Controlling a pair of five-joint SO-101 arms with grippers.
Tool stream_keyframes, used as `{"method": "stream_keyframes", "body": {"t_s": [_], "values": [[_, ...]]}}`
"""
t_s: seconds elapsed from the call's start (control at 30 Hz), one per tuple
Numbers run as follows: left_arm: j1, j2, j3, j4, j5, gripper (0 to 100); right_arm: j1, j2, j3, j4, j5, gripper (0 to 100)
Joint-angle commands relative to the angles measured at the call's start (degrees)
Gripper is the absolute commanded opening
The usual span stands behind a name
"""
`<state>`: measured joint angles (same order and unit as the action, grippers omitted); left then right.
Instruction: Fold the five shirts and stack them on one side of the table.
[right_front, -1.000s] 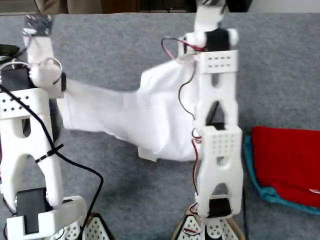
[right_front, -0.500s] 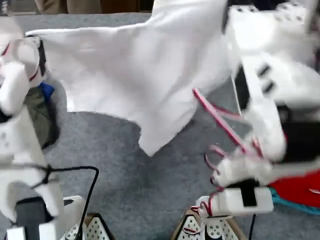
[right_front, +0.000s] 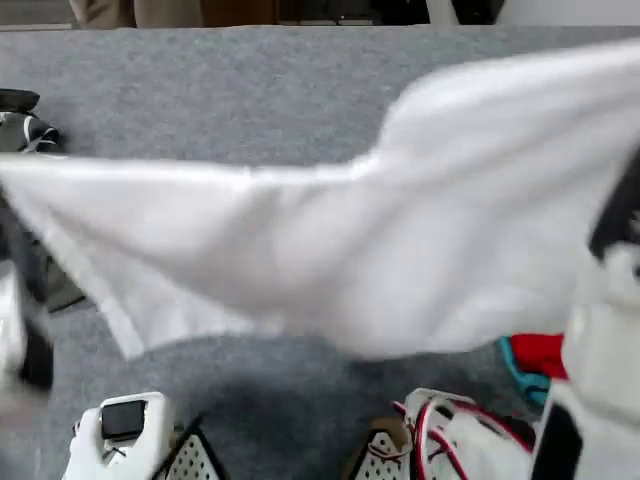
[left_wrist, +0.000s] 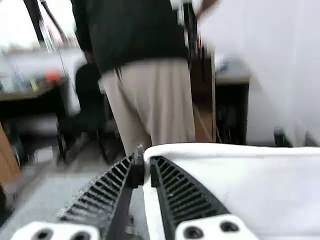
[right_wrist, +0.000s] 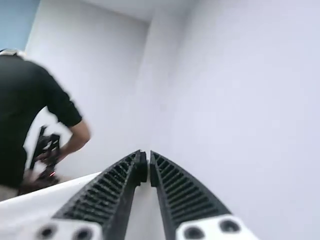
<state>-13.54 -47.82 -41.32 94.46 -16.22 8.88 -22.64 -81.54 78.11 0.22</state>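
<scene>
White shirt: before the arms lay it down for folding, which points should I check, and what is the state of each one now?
1. Left end effector grip: ok. It is closed, with the white shirt edge at its tips.
2. Right end effector grip: ok. It is closed and the white cloth runs up to it.
3. Shirt spread out: ok. It is held up and stretches across the high view.
4. Lower edge free of the table: cannot tell.
5. Landing area under the shirt: cannot tell, the cloth hides it.
6. Red shirt and teal shirt out of the way: cannot tell, mostly covered.
</scene>
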Motion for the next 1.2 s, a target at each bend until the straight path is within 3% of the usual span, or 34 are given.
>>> {"method": "stream_keyframes", "body": {"t_s": [0.0,0.2,0.37,0.5,0.7,0.87,1.03,1.17], "values": [[0.6,-2.6,-0.7,-0.3,0.1,2,3.3,-1.3,0.6,-3.3,1.1,0.5],[0.6,-2.2,8.8,-1.8,0.1,2,3.3,-0.5,10.9,-3.4,2.0,0.5],[0.1,-2.0,31.5,-15.3,0.1,2,-4.3,-0.1,24.2,-3.4,5.7,0.5],[-2.6,-1.9,52.4,-33.5,0.1,2,-8.6,1.4,37.7,-7.0,5.7,0.5],[-2.8,1.8,84.3,-71.6,-6.6,2,-10.9,11.1,54.4,-19.3,5.6,0.5],[-1.6,10.7,97.3,-94.9,-12.0,2,-11.3,22.1,54.9,-24.0,5.2,0.5],[-1.8,21.3,93.4,-98.7,-12.4,2,-11.8,30.0,49.3,-20.9,5.2,0.5],[-2.7,28.8,85.5,-94.1,-8.6,2,-11.9,33.6,43.6,-16.6,5.2,0.5]]}}
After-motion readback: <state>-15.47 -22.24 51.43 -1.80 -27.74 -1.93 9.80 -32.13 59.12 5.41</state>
